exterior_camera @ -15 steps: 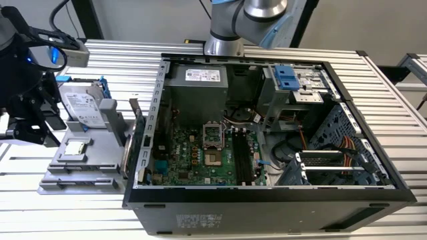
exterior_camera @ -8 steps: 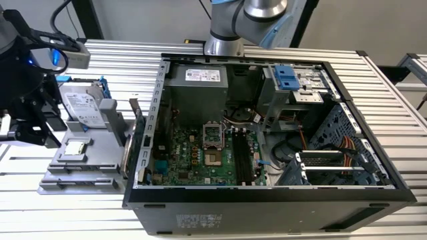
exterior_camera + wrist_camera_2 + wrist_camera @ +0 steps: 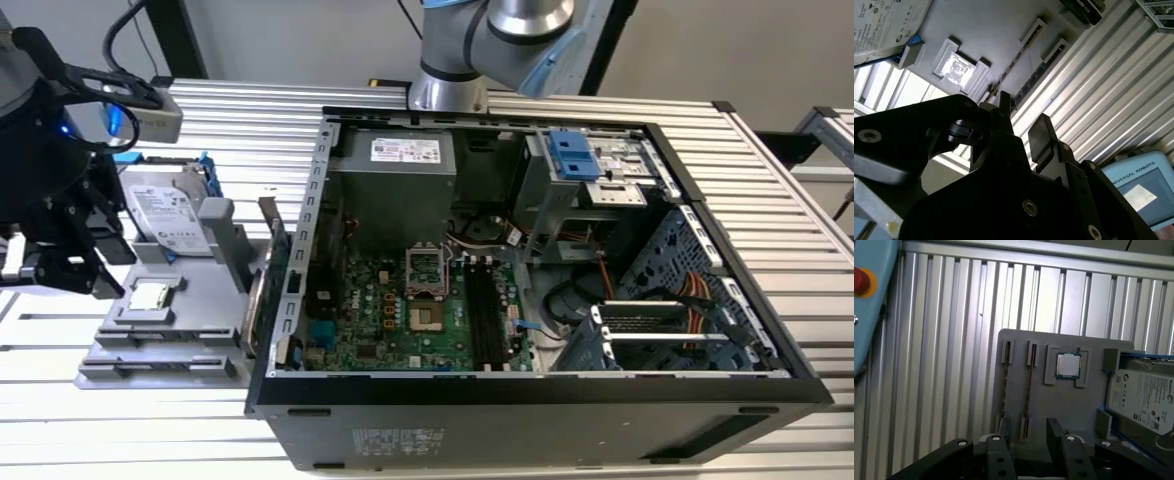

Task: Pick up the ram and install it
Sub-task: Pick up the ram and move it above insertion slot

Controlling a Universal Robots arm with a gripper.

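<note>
Ram (image 3: 1027, 390) stands on edge in a slot of the grey holder (image 3: 1064, 405), just beside the processor (image 3: 1068, 365). The gripper (image 3: 1025, 434) hovers high above the table, jaws spread wide and holding nothing. The stick's near end lines up with the gap between the two fingers (image 3: 995, 455).

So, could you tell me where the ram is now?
In the first wrist view the ram stands on edge in the grey holder, beside the processor, near the open claw.
</note>
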